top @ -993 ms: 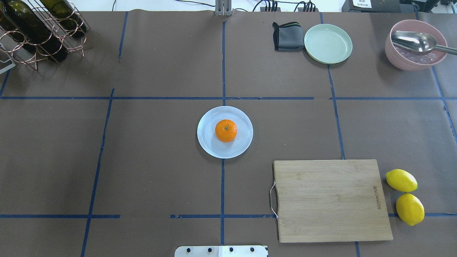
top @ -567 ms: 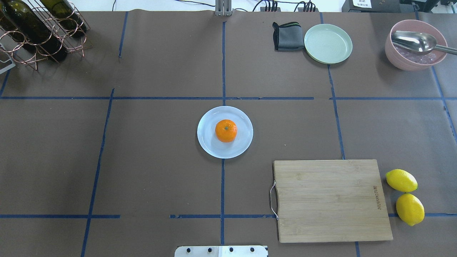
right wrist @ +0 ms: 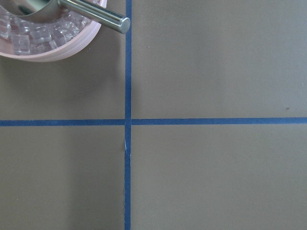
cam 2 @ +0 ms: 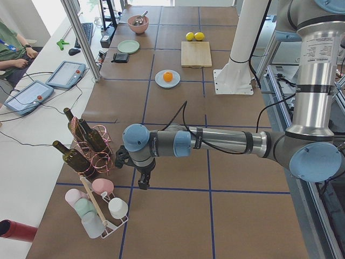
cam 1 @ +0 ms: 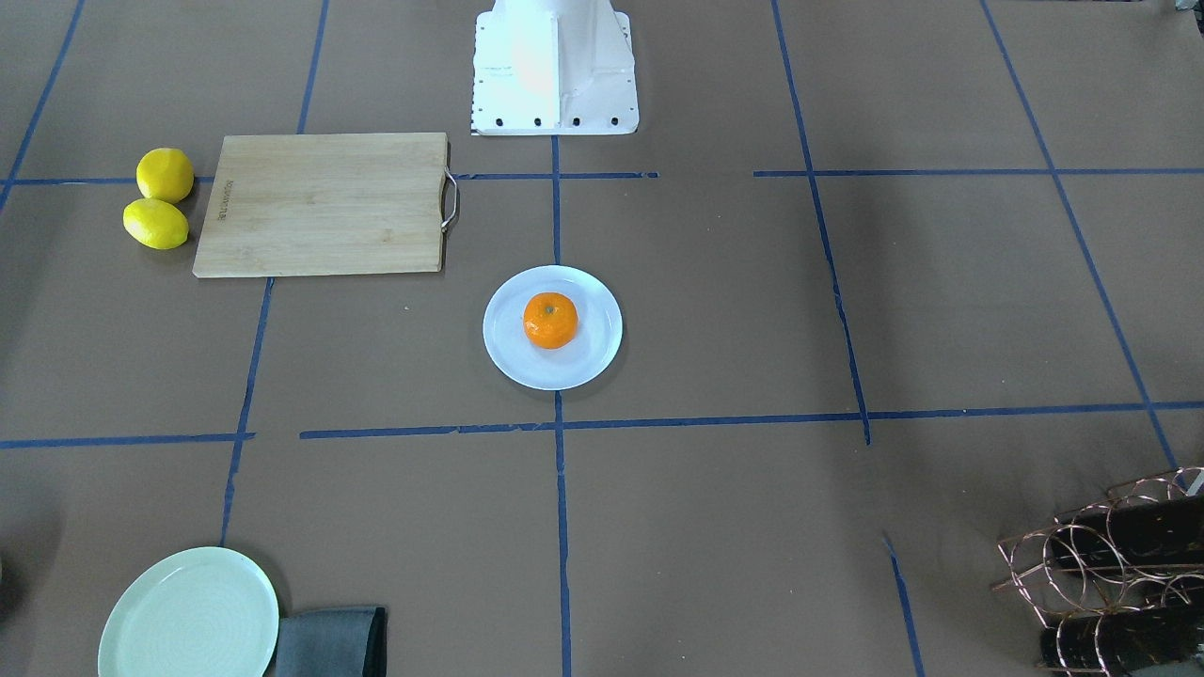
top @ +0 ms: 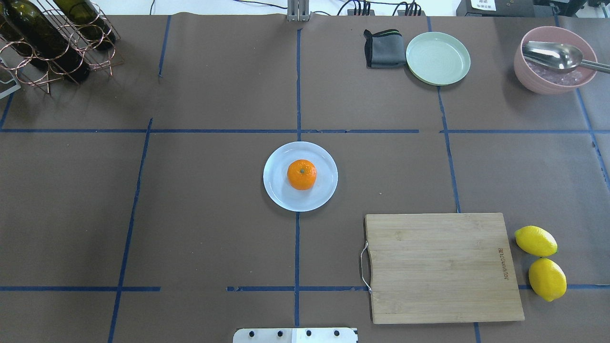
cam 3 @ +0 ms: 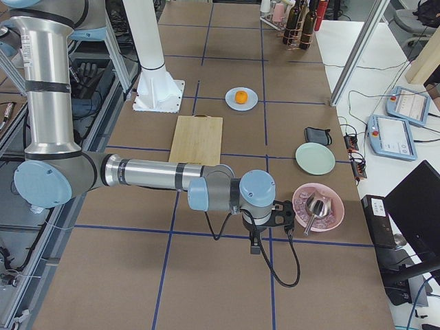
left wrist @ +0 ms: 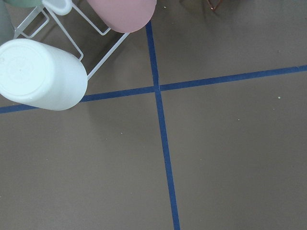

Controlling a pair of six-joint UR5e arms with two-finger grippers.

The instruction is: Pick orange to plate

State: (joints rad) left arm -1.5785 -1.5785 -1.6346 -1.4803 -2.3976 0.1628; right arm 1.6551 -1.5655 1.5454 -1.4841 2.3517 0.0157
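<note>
The orange [top: 301, 174] sits stem up in the middle of the pale bluish-white plate [top: 279, 190] at the table's centre; the front-facing view shows the same orange [cam 1: 550, 320] on that plate [cam 1: 513, 353]. Neither arm is near it. My left gripper [cam 2: 141, 183] hangs far off at the table's left end beside the bottle rack, seen only in the exterior left view, so I cannot tell whether it is open or closed. My right gripper [cam 3: 254, 246] hangs at the right end next to the pink bowl, seen only in the exterior right view; whether it is open or closed cannot be told either.
A wooden cutting board [top: 443, 267] lies front right with two lemons [top: 536, 240] beside it. A pale green plate [top: 438, 58], grey cloth [top: 382, 48] and pink bowl with scoop [top: 555, 59] stand at the back right. A bottle rack [top: 52, 38] is back left.
</note>
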